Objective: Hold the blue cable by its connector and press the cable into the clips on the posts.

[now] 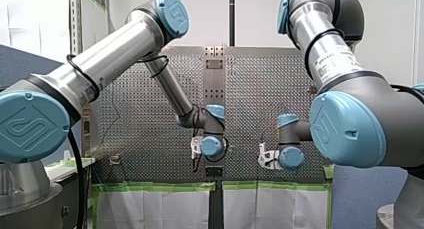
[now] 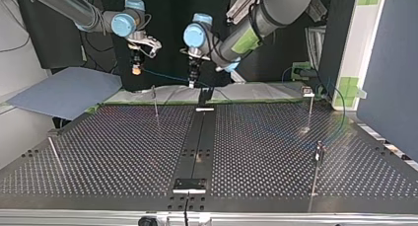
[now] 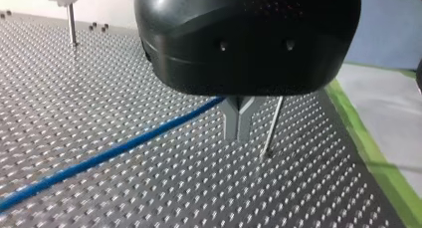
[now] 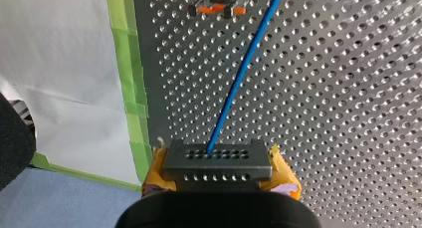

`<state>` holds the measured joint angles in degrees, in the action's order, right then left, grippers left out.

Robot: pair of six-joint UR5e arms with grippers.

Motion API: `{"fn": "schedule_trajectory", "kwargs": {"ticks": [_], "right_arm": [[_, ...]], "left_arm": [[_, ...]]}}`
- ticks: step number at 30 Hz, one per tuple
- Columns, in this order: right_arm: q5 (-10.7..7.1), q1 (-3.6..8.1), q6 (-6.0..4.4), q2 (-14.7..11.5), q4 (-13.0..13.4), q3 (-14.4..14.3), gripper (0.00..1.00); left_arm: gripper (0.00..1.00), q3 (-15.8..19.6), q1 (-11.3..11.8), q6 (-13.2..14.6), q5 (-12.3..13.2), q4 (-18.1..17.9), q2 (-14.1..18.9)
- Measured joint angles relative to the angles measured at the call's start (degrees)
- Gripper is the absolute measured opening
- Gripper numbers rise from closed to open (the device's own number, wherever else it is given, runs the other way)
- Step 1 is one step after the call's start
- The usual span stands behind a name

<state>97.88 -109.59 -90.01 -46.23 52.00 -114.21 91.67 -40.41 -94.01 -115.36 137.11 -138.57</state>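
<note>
Clamped in the right gripper, the rigid connector is the sound hold; the blue cable looks light, floppy, the left gripper closed round it.

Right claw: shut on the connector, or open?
Shut on it. In the right wrist view the dark connector sits clamped between the right claw's yellow pads, with the blue cable running out ahead.

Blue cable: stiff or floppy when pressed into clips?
Likely flexible but springy: the blue cable runs in a smooth, kink-free curve from my left gripper. Probably light, sagging little between grippers. The connector looks rigid, a firm hold for my right gripper.
</note>
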Motion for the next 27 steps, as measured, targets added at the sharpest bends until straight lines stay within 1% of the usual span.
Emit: {"fn": "schedule_trajectory", "kwargs": {"ticks": [6, 9, 12, 16, 20, 24, 27], "right_arm": [[-0.85, 1.03, -0.30, 0.72, 0.82, 0.30, 0.00], [-1.35, 1.51, -0.20, 0.85, 0.94, 0.31, 0.00], [-1.37, 2.06, -0.01, 1.04, 1.18, 0.33, 0.00], [-1.60, 2.97, 0.04, 2.25, 1.62, 0.89, 0.00], [-2.21, 3.88, 0.07, 4.07, 1.81, 1.94, 0.00], [-3.45, 4.75, 0.23, 4.82, 1.84, 3.06, 0.00], [-4.96, 5.49, 0.90, 5.05, 1.88, 3.72, 0.00]], "left_arm": [[0.00, -1.17, -0.84, -0.30, 0.06, -0.23, -2.16], [0.00, -2.39, -2.02, -0.48, -0.76, 0.66, -3.46], [0.00, -3.92, -3.47, -0.69, -1.43, 0.89, -5.00], [0.00, -6.16, -4.82, -1.25, -1.97, 0.79, -7.22], [0.00, -8.42, -5.41, -1.95, -2.20, 1.09, -9.19], [0.00, -10.48, -6.13, -2.95, -2.39, 2.57, -11.17], [0.00, -12.07, -6.63, -4.21, -2.50, 3.22, -12.74]]}}
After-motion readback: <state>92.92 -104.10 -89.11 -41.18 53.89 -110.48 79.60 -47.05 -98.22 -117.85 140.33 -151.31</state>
